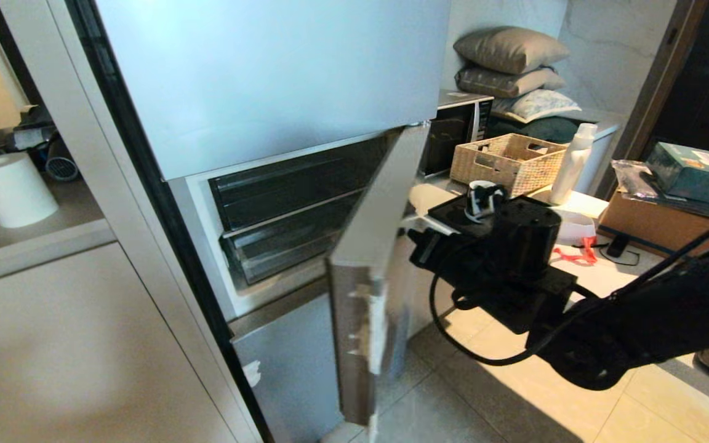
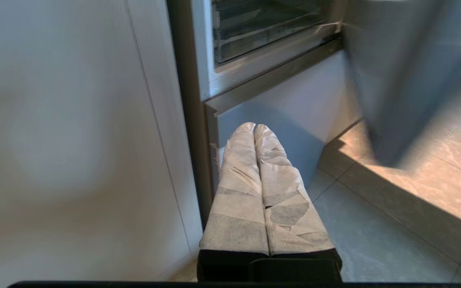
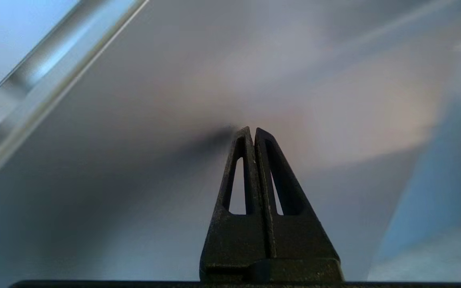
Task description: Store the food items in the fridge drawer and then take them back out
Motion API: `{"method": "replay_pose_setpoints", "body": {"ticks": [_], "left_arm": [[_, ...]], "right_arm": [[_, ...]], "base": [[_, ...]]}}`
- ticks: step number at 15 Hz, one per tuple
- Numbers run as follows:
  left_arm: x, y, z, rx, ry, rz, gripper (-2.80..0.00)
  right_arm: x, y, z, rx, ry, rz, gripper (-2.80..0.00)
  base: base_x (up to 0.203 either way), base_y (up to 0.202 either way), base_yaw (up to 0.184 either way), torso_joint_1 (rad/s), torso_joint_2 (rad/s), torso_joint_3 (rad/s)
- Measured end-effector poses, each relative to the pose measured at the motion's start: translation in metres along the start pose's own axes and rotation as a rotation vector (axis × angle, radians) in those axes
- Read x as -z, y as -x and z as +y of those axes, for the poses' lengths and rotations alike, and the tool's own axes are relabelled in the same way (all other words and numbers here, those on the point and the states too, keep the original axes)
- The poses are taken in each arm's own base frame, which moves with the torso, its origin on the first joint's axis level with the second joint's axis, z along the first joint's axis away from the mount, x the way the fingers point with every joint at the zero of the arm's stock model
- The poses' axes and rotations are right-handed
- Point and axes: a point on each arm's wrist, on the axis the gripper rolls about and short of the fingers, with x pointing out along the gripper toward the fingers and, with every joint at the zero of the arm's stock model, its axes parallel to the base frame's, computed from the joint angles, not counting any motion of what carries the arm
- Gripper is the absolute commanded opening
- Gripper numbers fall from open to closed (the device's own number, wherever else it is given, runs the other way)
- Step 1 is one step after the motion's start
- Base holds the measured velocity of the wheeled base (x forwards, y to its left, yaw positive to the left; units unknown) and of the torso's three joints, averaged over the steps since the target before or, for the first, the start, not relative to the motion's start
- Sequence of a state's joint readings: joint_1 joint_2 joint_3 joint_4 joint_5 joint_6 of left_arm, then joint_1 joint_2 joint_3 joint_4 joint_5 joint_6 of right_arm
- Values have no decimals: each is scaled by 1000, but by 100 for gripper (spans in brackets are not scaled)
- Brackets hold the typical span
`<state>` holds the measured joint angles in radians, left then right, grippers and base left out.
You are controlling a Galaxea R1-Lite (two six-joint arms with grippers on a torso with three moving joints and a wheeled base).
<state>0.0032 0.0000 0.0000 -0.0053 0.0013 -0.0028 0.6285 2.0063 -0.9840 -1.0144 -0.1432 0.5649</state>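
Fridge drawer (image 1: 280, 212): clear, pushed in behind the half-open middle door (image 1: 373, 271), at 9 o'clock of centre in head view. Food items not visible. Right gripper (image 3: 253, 130): jaws pressed together, empty, tips at or just off the door's silver face; can't tell contact. Right arm reaches in from 4 o'clock, wrist level. Open tiled floor (image 1: 514, 394) beneath it. Left gripper (image 2: 254, 127): taped fingers together, empty, low by the bottom door (image 2: 294, 104).
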Motion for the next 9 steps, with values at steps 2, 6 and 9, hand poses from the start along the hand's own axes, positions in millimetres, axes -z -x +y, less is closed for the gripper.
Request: {"method": "replay_pose_setpoints", "body": {"ticks": [2, 6, 9], "left_arm": [[0, 0, 0, -1, 0, 0, -280], [0, 0, 0, -1, 0, 0, -280], [0, 0, 0, -1, 0, -1, -280]], "right_arm": [[18, -15, 26, -79, 37, 19, -280], [41, -59, 61, -295, 59, 21, -280], [51, -93, 72, -403, 53, -23, -280]], "base": [[0, 0, 0, 0, 0, 0], [0, 0, 0, 0, 0, 0], [0, 0, 0, 0, 0, 0]]}}
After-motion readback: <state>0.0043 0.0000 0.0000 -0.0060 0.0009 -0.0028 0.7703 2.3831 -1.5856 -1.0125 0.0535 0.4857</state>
